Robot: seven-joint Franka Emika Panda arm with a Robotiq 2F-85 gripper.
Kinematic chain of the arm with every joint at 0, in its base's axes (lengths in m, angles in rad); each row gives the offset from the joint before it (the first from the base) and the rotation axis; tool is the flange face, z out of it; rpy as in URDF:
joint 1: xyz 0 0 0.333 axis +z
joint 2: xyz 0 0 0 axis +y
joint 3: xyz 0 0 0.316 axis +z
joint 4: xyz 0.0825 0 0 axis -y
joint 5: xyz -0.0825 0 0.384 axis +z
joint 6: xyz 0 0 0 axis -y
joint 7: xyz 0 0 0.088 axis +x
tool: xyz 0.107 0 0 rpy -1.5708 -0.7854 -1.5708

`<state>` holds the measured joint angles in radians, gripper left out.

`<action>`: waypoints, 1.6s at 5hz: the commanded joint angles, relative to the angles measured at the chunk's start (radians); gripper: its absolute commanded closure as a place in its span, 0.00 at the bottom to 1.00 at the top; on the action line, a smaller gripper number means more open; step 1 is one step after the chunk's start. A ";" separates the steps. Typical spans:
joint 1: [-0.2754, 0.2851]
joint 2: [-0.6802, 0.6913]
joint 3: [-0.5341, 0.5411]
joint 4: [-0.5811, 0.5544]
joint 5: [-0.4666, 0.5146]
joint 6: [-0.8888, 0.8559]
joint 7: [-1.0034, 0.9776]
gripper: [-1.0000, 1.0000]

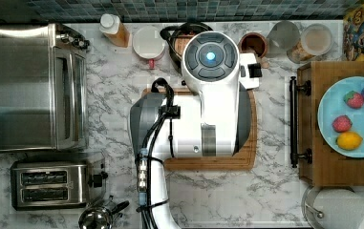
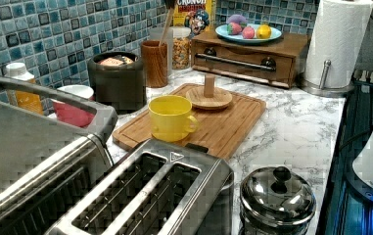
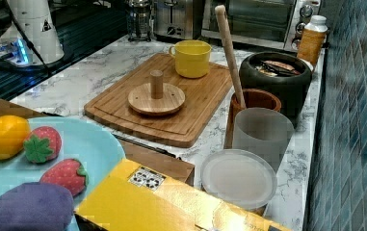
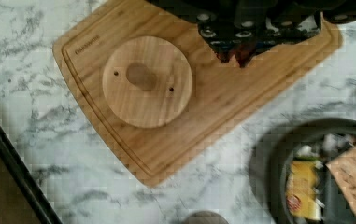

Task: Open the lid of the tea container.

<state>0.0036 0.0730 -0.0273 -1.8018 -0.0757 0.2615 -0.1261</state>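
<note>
Below the gripper (image 4: 235, 55), whose fingers appear pressed together on nothing, the wooden lid (image 4: 147, 81) lies flat on the cutting board (image 4: 241, 98); the uncovered tea container (image 4: 325, 173) stands off the board's edge on marble

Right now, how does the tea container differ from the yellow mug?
The tea container is black, handleless and wider; the yellow mug is bright yellow with a side handle. The tea container stands on the marble counter with tea packets visible inside; the yellow mug stands on the wooden cutting board. Both are upright and uncovered.
</note>
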 commanded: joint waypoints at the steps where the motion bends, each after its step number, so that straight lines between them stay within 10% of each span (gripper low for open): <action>1: -0.048 -0.091 -0.041 -0.211 -0.020 0.042 0.036 0.00; 8: -0.085 -0.030 -0.081 -0.485 -0.024 0.460 0.152 0.00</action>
<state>-0.0709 0.0453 -0.0896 -2.2715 -0.0844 0.7310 -0.0673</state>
